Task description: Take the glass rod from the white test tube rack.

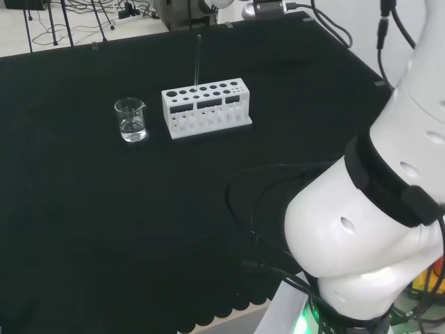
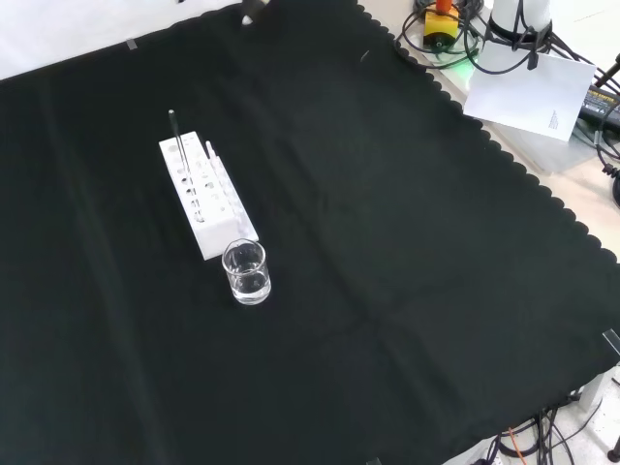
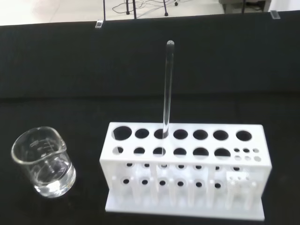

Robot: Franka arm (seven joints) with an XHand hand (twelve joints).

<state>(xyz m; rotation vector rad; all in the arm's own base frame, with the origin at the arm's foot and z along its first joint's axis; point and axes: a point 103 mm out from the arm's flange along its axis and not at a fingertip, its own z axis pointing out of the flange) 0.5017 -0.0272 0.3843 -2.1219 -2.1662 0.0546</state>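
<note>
A white test tube rack [image 1: 206, 108] with two rows of round holes stands on the black cloth, left of the middle in the head view. A clear glass rod [image 1: 197, 62] stands upright in one of its holes and rises well above the rack. In the front view the rack [image 2: 208, 199] lies at the upper left, with the rod [image 2: 176, 145] near its far end. The wrist view looks at the rack [image 3: 187, 159] from close by; there the rod [image 3: 167, 89] sits in a hole of the rack's far row. Nothing touches the rod.
A small glass beaker [image 1: 131, 120] with a little clear liquid stands just left of the rack in the head view, and nearer than the rack in the front view [image 2: 246, 271]. The arm's white links [image 1: 375, 229] take up the head view's right. Cables lie past the cloth's edge.
</note>
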